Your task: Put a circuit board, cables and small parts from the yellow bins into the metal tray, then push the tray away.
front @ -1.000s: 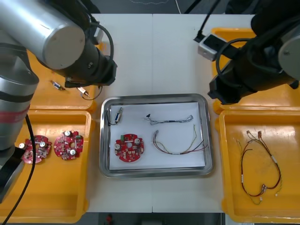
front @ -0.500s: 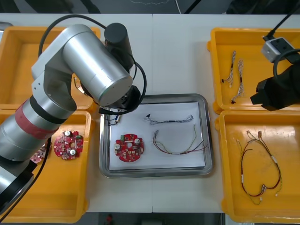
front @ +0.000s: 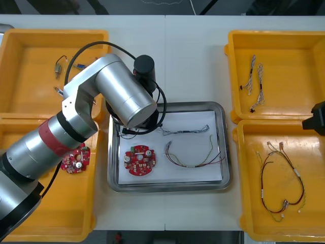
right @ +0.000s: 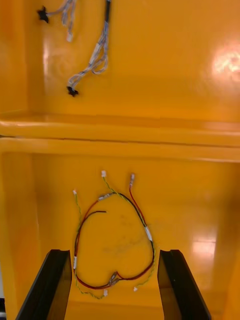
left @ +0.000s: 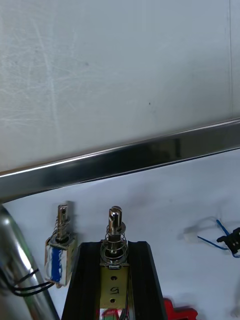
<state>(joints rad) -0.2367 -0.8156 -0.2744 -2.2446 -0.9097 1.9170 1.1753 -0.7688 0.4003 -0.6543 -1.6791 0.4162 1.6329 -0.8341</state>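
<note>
so the left pincer [left: 115,248] is clamped on a small metal part with a spring round its pin [left: 114,222], fingers apart only by the part's width. It hangs over the white inside of the shiny metal tray [left: 135,159], and the tray's rim runs across just ahead of the fingertips. Can't tell if the part is touching the liner or not. Another small metal part with a blue and white wrap [left: 59,251] lies just beside the pincer, its thin black leads trailing off on the side away from it.

A round red circuit board [front: 139,160], a twisted blue and white cable [front: 185,130] and a red and yellow cable [front: 195,158] are in the tray already, so I'd guess this is about the last drop before the push.

My worry is the finger on that side swinging out on release and knocking the neighbour part. And if the pincer lets go too high, the part could bounce toward the rim.

Right pincer [right: 114,255] is wide and empty over a yellow bin [right: 190,150], with a looped red and yellow cable [right: 148,234] under it, well away from all this
</note>
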